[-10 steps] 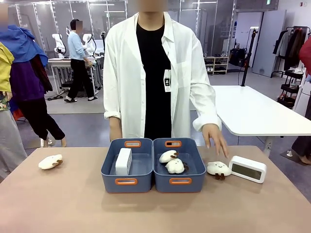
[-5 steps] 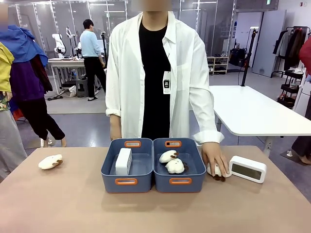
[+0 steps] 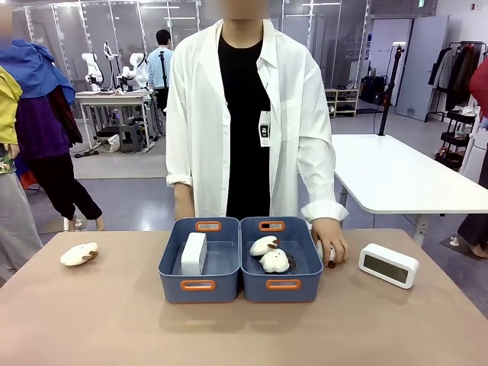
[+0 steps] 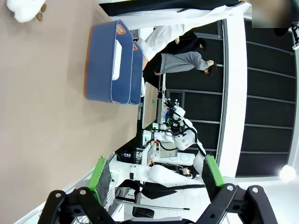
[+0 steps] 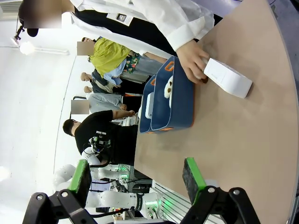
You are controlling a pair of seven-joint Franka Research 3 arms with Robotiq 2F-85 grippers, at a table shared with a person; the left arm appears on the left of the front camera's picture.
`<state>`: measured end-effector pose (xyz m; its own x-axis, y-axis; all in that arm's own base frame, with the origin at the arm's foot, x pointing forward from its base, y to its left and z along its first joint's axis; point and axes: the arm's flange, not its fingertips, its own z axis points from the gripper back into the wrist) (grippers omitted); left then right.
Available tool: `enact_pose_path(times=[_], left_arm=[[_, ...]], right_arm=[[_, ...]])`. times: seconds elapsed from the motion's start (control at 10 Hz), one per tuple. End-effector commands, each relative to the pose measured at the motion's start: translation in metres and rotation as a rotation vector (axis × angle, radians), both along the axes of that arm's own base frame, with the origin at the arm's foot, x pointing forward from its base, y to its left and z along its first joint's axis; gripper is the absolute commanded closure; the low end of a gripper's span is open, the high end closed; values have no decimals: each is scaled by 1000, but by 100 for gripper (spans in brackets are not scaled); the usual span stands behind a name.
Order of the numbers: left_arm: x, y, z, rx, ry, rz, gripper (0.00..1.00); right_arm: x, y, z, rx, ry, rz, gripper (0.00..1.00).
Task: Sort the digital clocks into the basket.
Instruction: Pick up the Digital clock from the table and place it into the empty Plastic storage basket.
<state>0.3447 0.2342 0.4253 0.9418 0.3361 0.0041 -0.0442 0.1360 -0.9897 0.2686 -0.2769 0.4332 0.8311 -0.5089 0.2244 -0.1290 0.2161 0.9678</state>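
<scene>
Two blue-grey bins stand side by side mid-table. The left basket [image 3: 198,284] [image 4: 105,65] holds one white digital clock [image 3: 194,253] [image 5: 149,105] standing on edge. A second digital clock [image 3: 388,265] [image 5: 228,78] lies on the table right of the bins, screen facing me. The person's hand [image 3: 329,242] [image 5: 190,63] grips a cream plush toy just beside the right bin [image 3: 283,284] [image 5: 180,100]. My left gripper [image 4: 156,177] is open, far back from the bins. My right gripper [image 5: 137,179] is also open and holds nothing, well short of the clock.
The right bin holds two cream plush toys [image 3: 264,245] [image 3: 274,261]. Another plush toy [image 3: 79,254] [image 4: 25,7] lies at the table's left. The person stands at the far edge behind the bins. Bare tabletop lies in front of the bins.
The person's hand came down on the plush toy next to the right clock, took it, and lifted it toward the right bin. The clocks and grippers stayed put.
</scene>
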Motion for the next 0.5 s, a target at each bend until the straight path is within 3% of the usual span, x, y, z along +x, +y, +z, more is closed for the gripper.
enact_pose_path(times=[0.0, 0.3, 0.4], left_arm=[[-8, -1, 0, 6, -13, -8, 0], [-8, -1, 0, 6, -13, -8, 0], [-8, -1, 0, 6, -13, -8, 0]], right_arm=[[0, 0, 2, -2, -4, 0, 0], [0, 0, 0, 0, 0, 0, 0], [3, 6, 14, -142, -35, 26, 0]])
